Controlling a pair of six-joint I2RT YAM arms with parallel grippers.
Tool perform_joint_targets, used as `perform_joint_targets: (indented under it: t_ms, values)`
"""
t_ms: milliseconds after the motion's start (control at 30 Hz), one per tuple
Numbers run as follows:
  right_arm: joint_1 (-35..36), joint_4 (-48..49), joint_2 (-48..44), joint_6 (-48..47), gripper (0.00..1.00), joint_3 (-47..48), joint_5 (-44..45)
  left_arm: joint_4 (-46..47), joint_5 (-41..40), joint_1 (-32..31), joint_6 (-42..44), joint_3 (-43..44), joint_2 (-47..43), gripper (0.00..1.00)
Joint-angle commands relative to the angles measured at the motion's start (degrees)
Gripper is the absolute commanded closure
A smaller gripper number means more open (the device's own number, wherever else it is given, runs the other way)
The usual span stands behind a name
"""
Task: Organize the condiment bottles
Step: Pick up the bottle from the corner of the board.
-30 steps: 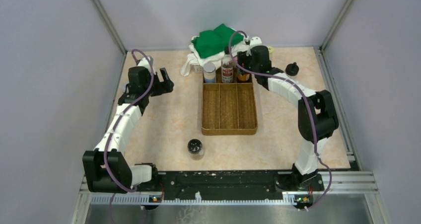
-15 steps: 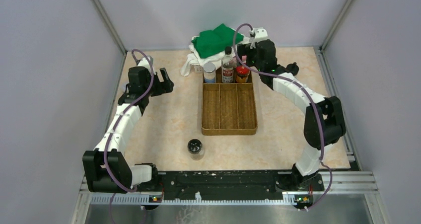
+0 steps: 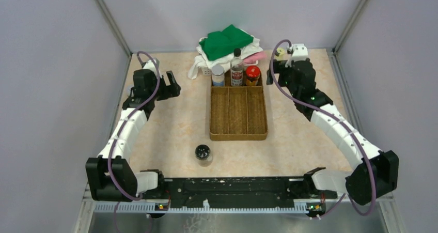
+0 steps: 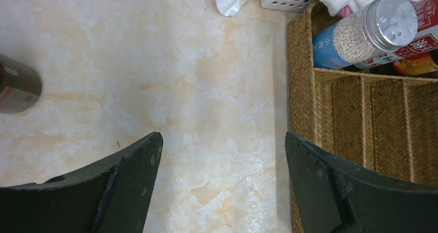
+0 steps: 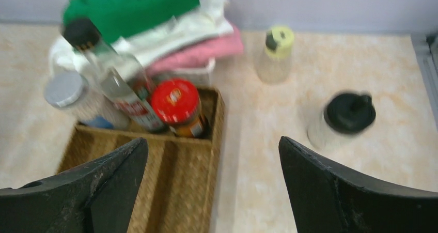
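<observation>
Three condiment bottles stand in the far end of the brown woven tray point(image 3: 238, 120): a grey-lidded one point(image 3: 218, 74), a tall clear black-capped one point(image 3: 237, 66) and a red-lidded jar point(image 3: 252, 75). My right gripper point(image 3: 272, 74) is open and empty, just right of the red-lidded jar point(image 5: 177, 103) and apart from it. Beyond it stand a yellowish-lidded bottle point(image 5: 276, 53) and a black-lidded jar point(image 5: 347, 117). Another black-lidded jar point(image 3: 203, 153) stands near the front. My left gripper point(image 3: 172, 84) hangs open left of the tray, over bare table, with a brown jar point(image 4: 15, 86) to its left.
A pile of green, white and pink cloths point(image 3: 227, 43) lies on a white basket just behind the tray. Metal frame rails and grey walls close the table on three sides. The tray's three long compartments point(image 4: 382, 124) hold nothing.
My right gripper opened off the red-lidded jar, leaving it in the tray's far right corner, and drew back to the right. The left arm has not moved.
</observation>
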Motion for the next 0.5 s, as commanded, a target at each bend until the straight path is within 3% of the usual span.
perform_joint_targets:
  t_ms: [0,467]
  values:
    - [-1.0,-8.3,-4.7,4.4,0.04,-5.9,3.2,-1.2,-0.3,0.3,0.1,3.3,-3.6,0.04]
    - [-7.5,-20.8,-11.2,14.3,0.01,-8.6,7.4,-11.4,-5.7,0.4,-0.2,5.6,-14.3,0.01]
